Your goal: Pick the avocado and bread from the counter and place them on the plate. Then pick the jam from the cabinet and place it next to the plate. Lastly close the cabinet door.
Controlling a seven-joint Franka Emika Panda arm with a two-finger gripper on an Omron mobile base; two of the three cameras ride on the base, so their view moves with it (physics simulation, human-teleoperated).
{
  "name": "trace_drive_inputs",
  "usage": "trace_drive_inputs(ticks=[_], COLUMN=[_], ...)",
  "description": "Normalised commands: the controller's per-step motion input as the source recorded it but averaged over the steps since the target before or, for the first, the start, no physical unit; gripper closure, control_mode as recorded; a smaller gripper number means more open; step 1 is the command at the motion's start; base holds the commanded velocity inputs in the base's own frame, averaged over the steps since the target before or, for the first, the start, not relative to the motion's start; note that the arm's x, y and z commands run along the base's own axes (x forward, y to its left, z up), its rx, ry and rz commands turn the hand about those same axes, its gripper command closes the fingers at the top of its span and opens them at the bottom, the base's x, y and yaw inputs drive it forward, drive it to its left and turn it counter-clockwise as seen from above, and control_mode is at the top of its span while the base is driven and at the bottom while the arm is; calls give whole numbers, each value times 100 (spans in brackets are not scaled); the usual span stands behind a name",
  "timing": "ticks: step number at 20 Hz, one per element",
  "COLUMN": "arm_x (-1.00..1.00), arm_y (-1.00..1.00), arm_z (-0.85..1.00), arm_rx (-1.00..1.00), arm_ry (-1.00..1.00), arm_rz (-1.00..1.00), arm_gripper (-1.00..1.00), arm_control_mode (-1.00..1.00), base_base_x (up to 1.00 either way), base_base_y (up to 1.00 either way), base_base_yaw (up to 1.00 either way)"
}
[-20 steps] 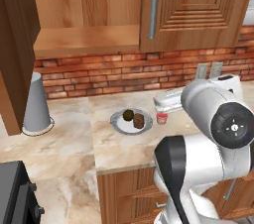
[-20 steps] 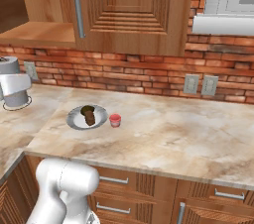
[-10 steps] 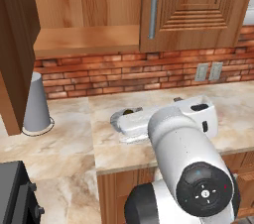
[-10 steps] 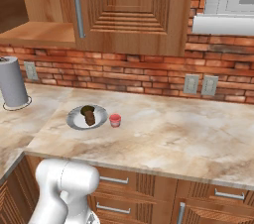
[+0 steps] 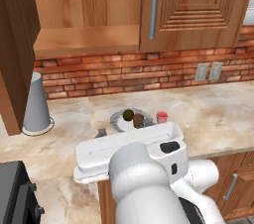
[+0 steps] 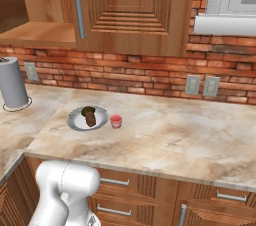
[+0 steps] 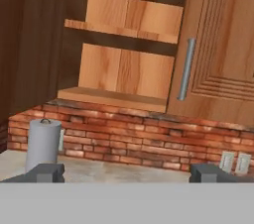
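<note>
Simulated kitchen, seen from behind a white robot arm. On the marbled counter (image 6: 165, 135), a round pale plate (image 6: 75, 120) carrying the avocado (image 5: 128, 115) and the bread (image 5: 138, 120) side by side near its middle, both food items apparently already delivered. Just right of the plate, touching or nearly touching its rim, the small red-lidded jam (image 6: 116, 121), standing upright on the stone, so the jar step looks done too. Above, the wooden cabinet (image 7: 124, 64) with its left half exposed, shelves bare; open door (image 5: 17, 49) swung out at far left, edge-on to the left base camera. Right-hand door closed, with vertical steel handle (image 7: 186, 69). Grey cylinder (image 6: 12, 84) standing far left on the counter, near the brick wall.

Gripper (image 7: 129, 172) raised and aimed at the open cabinet, finger tips (image 7: 47, 172) set wide apart at the bottom of the hand view, nothing between them. Likely lifted this way to reach the open door and swing it shut, the last remaining step.
</note>
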Motion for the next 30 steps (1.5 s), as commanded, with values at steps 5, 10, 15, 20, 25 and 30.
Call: trace_drive_inputs(ticks=[5, 10, 15, 20, 25, 30], arm_x=[-47, -43, -23, 1, 34, 42], arm_y=[76, 80, 83, 74, 32, 20], arm_z=[0, -1, 0, 3, -2, -9], arm_rx=[6, 6, 6, 6, 5, 2], arm_ry=[-8, -14, -18, -24, -16, -12], arm_rz=[7, 6, 3, 0, -3, -3], arm_gripper=[-100, -100, -100, -100, -100, -100], arm_control_mode=[-100, -100, -100, -100, -100, -100], base_base_x=[0, 0, 0, 0, 0, 0], base_base_y=[0, 0, 0, 0, 0, 0], base_base_yaw=[0, 0, 0, 0, 0, 0])
